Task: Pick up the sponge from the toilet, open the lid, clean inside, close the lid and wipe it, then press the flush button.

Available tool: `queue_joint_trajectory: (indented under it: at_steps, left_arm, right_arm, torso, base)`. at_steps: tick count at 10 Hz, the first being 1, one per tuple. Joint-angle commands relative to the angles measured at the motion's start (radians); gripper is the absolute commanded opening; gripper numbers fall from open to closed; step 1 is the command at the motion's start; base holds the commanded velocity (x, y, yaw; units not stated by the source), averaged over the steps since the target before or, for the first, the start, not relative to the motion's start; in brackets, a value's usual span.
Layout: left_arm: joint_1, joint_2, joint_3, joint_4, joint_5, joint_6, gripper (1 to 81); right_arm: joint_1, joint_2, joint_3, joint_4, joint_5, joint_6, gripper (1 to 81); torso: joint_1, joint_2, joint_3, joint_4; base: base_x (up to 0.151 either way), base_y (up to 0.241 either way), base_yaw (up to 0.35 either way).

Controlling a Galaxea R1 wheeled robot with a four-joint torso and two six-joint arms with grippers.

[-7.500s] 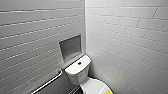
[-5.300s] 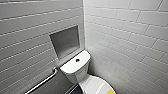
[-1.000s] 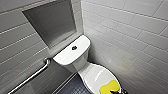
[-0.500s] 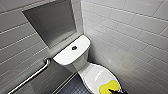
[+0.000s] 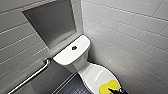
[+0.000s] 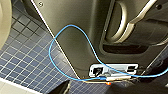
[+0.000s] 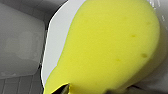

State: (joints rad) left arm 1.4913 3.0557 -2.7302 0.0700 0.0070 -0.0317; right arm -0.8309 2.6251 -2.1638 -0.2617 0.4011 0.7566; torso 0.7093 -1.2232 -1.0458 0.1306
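Sponge [image 5: 108, 86] lies flat on closed lid [image 5: 96, 73], at front end of toilet [image 5: 75, 53]. Right end effector [image 5: 115, 90] at sponge's near edge, tips spread apart. Flush button [image 5: 74, 47] on tank top. Grab bar [image 5: 32, 76] on grey wall beside tank.

The sponge [image 7: 107, 45] at the right gripper [image 5: 116, 90] is soft foam with tiny holes. The lid [image 5: 96, 75] under it is smooth and shiny, like the toilet [image 5: 72, 53]. Far from the gripper, the bar [image 5: 32, 76] is shiny metal. The wall tiles [image 5: 130, 37] gleam. The floor tiles [image 6: 22, 55] look dull.
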Motion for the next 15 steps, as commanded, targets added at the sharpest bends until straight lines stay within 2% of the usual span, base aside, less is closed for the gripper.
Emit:
queue_joint_trajectory:
  at_steps: [1,2,3,8,12,13,15]
  left_arm:
    - [0.034,-0.003,0.0,-0.009,0.1,-0.005,81.1]
    - [0.034,-0.003,0.0,-0.01,0.1,-0.007,81.1]
    - [0.036,-0.003,0.0,-0.01,0.1,-0.007,81.1]
    - [0.036,0.002,0.003,-0.018,0.122,-0.008,81.1]
    - [0.034,0.005,0.003,-0.018,0.123,-0.007,81.1]
    - [0.036,0.005,0.003,-0.016,0.123,-0.007,81.1]
    - [0.036,0.012,0.003,-0.016,0.122,-0.007,81.1]
  right_arm:
    - [0.089,0.009,-0.034,-0.007,0.019,0.021,81.1]
    - [0.1,0.015,-0.048,-0.008,0.019,0.058,81.1]
    - [0.115,0.026,-0.071,-0.008,0.019,0.063,81.1]
    - [0.12,0.081,-0.152,-0.016,0.021,0.063,81.1]
    - [0.11,0.077,-0.169,-0.017,0.022,0.063,81.1]
    - [0.11,0.075,-0.174,-0.016,0.022,0.063,1.0]
    - [0.112,0.04,-0.136,-0.022,0.045,0.064,1.0]
  torso:
    - [0.0,0.0,0.0,0.0]
    - [0.0,0.0,0.0,0.0]
    - [0.0,0.0,0.0,0.0]
    - [0.0,0.0,0.0,0.0]
    - [0.0,0.0,0.0,0.0]
    - [0.0,0.0,0.0,0.0]
    - [0.0,0.0,0.0,0.0]
  base:
    - [0.0,0.0,0.0]
    - [0.0,0.0,0.0]
    - [0.0,0.0,0.0]
    - [0.0,0.0,0.0]
    - [0.0,0.0,0.0]
    - [0.0,0.0,0.0]
    - [0.0,0.0,0.0]
